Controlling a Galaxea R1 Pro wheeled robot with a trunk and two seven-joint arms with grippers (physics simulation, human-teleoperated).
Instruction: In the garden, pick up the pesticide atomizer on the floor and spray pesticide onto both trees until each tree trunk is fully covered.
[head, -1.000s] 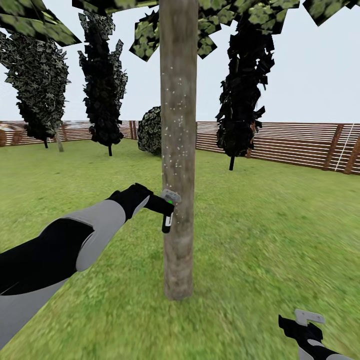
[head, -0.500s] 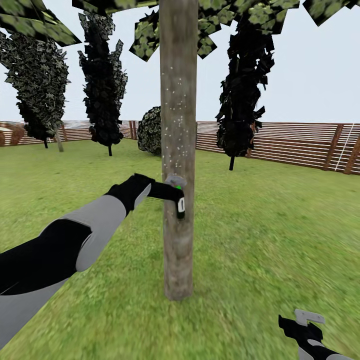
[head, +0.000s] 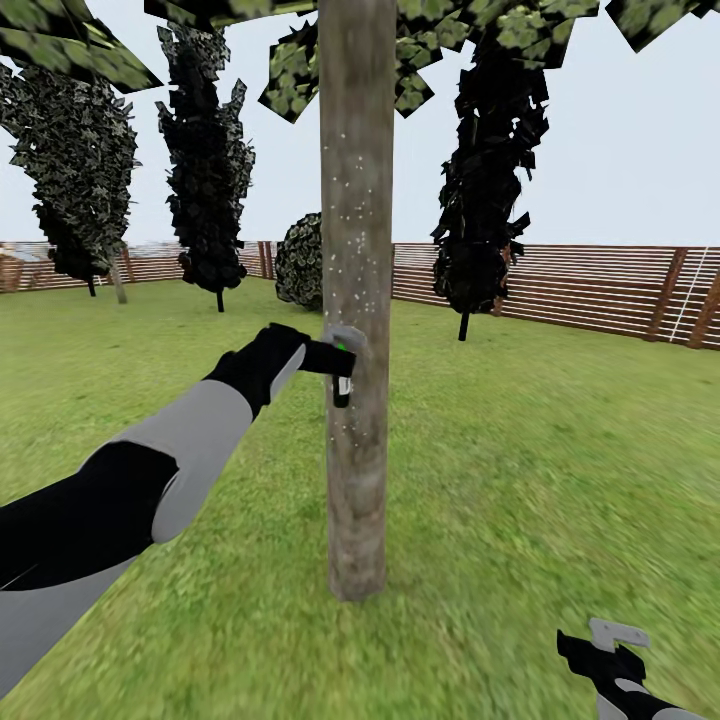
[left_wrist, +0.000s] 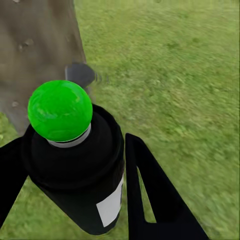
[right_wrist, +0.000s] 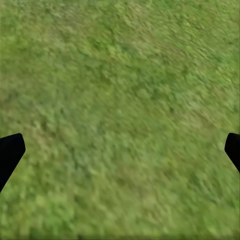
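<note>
A tree trunk (head: 357, 200) with mottled grey-brown bark stands straight ahead on the lawn, and its canopy (head: 300, 50) spreads overhead. Fine white specks of pesticide (head: 350, 245) dot the bark at mid height. My left gripper (head: 338, 358) is shut on the pesticide atomizer (head: 342, 378), held right against the trunk's near left side. In the left wrist view the atomizer (left_wrist: 75, 165) shows a green dot (left_wrist: 60, 110) on a dark body, with the trunk (left_wrist: 40, 45) just beyond it. My right gripper (head: 612, 645) hangs low at the right, open over bare grass (right_wrist: 120, 100).
Dark cypress-like columns (head: 205, 170) (head: 485, 180) and a round bush (head: 300, 262) stand behind the trunk. A brown slat fence (head: 560, 285) rings the lawn. Open grass (head: 520, 460) lies all around the trunk.
My left gripper has carried the atomizer upward along the trunk, swinging right and then back left. The right arm and the view have not moved.
</note>
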